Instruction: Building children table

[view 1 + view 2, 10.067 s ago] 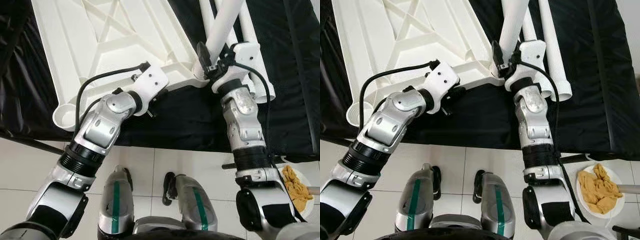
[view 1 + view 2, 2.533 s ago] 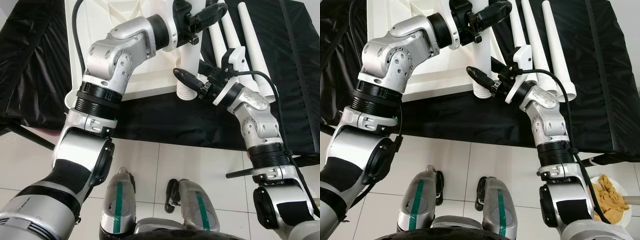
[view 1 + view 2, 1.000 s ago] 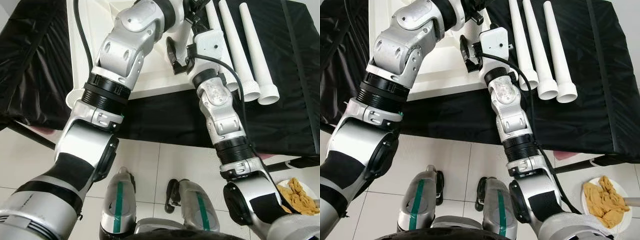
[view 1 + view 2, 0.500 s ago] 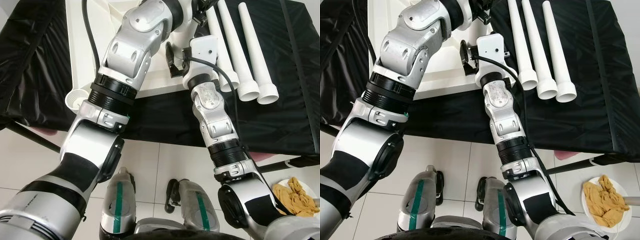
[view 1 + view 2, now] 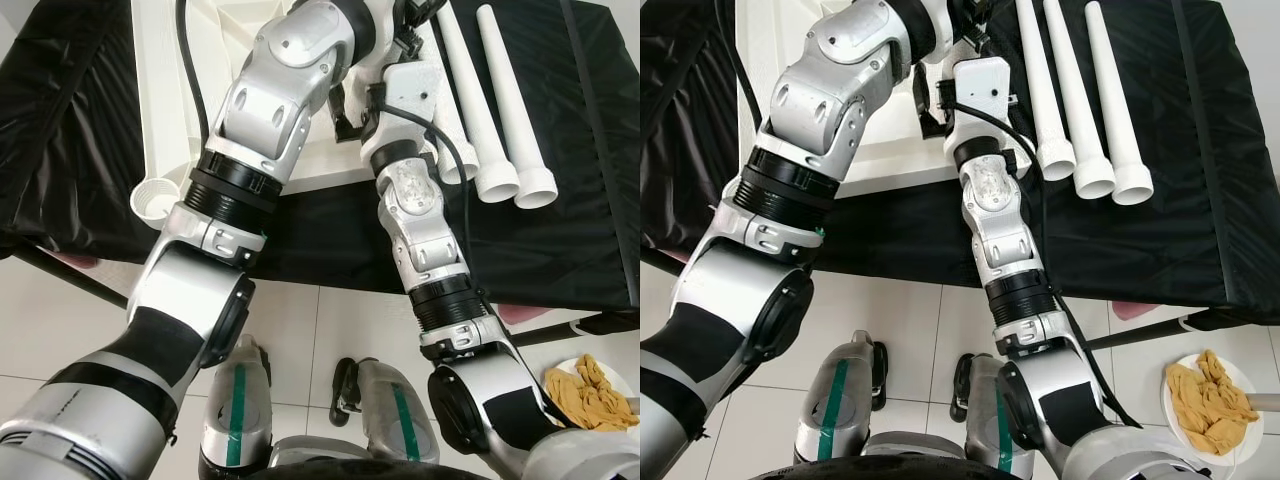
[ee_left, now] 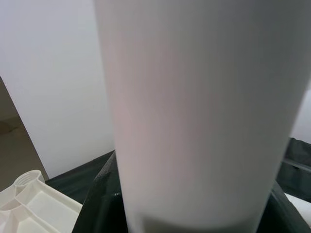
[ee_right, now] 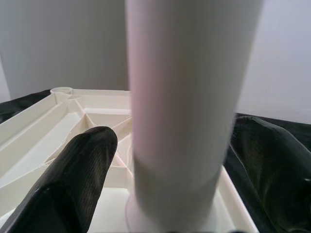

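On the black cloth (image 5: pixel 1200 150), right claw (image 7: pixel 170 179) straddles upright table leg (image 7: pixel 187 97), unclosed.

Ten seconds back both arms sit low at the tabletop's (image 5: pixel 170 90) near edge; now both reach to the upper centre of the frame. The right gripper (image 7: pixel 170 184) has the leg (image 7: pixel 187 97) between its fingers at first and now straddles it, fingers apart, and the left gripper (image 6: pixel 194 208) rises higher up it.

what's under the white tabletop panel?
The tabletop panel lies upside down, ribs up, on a black cloth, beside three loose white legs. Whatever the cloth rests on is covered. A dark bar pokes out below its edge.
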Tool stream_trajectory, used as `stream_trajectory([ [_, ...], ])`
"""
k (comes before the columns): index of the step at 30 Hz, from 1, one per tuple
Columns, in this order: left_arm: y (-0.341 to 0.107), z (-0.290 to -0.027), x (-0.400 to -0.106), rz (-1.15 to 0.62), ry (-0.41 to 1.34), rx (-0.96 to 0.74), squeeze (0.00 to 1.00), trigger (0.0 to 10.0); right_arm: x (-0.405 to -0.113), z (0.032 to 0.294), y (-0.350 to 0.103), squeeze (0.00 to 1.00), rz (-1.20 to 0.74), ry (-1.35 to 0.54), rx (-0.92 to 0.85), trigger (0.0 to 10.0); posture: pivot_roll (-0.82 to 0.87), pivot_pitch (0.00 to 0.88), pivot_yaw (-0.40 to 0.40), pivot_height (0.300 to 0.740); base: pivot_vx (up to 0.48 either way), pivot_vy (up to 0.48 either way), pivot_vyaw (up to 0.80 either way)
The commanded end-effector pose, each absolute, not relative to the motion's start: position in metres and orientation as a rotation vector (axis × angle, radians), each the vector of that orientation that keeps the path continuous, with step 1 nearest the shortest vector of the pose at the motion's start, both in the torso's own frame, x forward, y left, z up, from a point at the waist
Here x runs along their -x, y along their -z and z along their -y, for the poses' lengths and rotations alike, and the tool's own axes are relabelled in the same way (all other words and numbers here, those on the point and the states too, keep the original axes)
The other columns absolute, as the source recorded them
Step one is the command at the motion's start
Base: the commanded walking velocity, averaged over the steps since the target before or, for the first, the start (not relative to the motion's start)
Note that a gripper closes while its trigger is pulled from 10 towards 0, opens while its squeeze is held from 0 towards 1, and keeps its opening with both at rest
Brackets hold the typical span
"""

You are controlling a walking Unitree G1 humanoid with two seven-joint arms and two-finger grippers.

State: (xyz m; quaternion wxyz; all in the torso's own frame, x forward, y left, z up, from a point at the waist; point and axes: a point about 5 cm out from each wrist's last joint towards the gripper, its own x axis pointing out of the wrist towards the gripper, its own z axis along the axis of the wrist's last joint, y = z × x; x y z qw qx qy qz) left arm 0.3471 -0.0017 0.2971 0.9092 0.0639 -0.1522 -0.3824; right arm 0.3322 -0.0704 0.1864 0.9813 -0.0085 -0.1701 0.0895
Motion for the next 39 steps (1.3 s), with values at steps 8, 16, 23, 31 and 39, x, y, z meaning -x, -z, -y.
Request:
stream_trajectory([
  [8,-0.3066,-0.0003,-0.3486,0.359,0.693,-0.123,0.00,10.0,-0.3345,0.0747,-0.1889,0.00,0.353,-0.152,-0.019,5.5,0.09,0.000,-0.046,0.740,0.000,0.000,0.00],
  [16,-0.3074,0.0001,-0.3482,0.362,0.693,-0.124,0.00,10.0,-0.3343,0.0736,-0.1893,0.00,0.358,-0.165,-0.031,5.0,0.09,0.000,-0.046,0.740,0.000,0.000,0.00],
  [23,-0.3084,-0.0001,-0.3484,0.365,0.691,-0.125,0.00,10.0,-0.3342,0.0724,-0.1906,0.00,0.366,-0.182,-0.047,0.0,0.09,0.000,-0.047,0.740,0.000,0.000,0.00],
  [31,-0.3085,-0.0016,-0.3494,0.364,0.684,-0.125,0.00,10.0,-0.3352,0.0752,-0.1901,0.00,0.361,-0.165,-0.062,0.0,0.09,0.000,-0.045,0.740,0.000,0.000,0.00],
  [39,-0.3088,-0.0022,-0.3473,0.359,0.720,-0.062,1.00,10.0,-0.3369,0.0794,-0.1893,0.00,0.350,-0.132,-0.063,10.0,0.08,0.003,-0.041,0.740,0.000,0.000,0.00],
])
